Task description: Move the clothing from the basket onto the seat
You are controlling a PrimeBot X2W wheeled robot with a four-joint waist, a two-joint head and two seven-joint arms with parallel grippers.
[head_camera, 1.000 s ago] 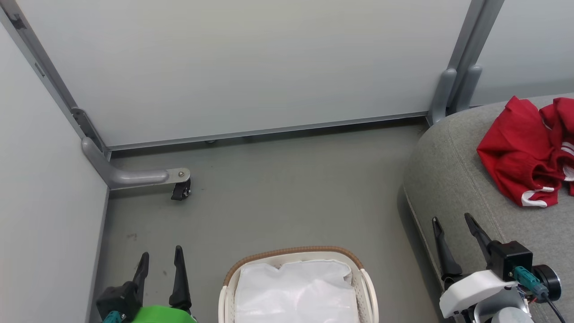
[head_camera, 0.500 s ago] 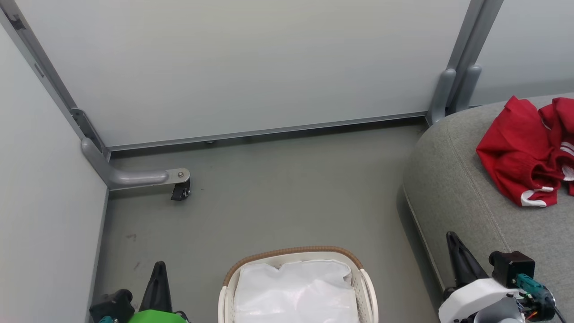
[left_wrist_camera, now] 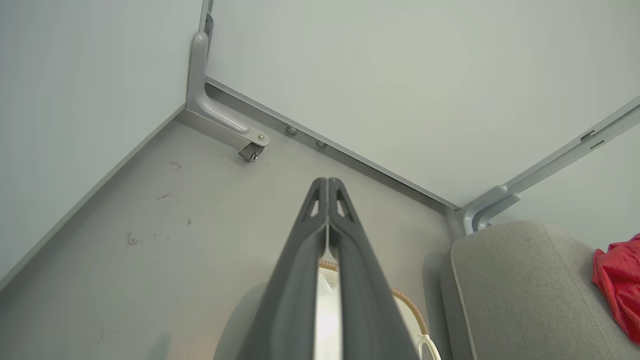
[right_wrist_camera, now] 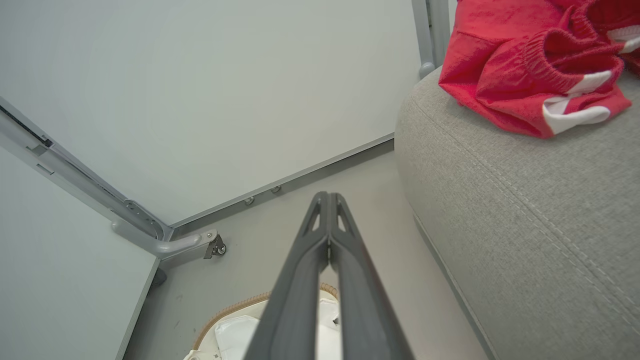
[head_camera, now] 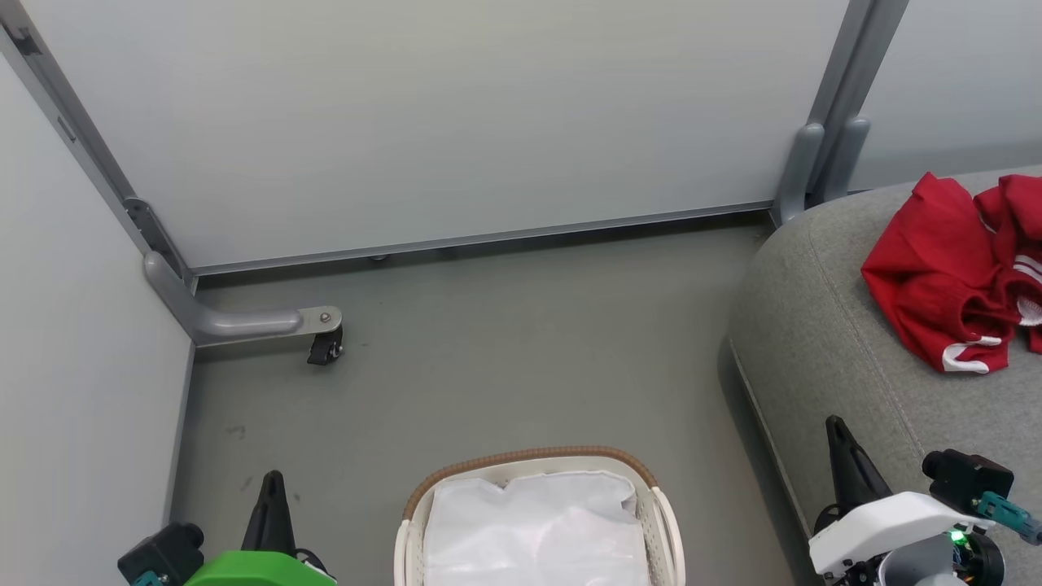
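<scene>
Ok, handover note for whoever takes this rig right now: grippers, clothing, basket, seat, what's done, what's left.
Left gripper: fingers shut, empty, over the floor beside the basket.
Right gripper: fingers shut, empty, by the seat's edge.
Clothing: red heap lying on the seat.
Basket: a white liner sheet shows inside; its near end is out of frame.
Done: clothing on the seat. Left: probably nothing; check the basket's unseen end.

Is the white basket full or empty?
Empty of clothes: white perforated plastic basket holds just a white liner; red garments lie on the grey seat.
</scene>
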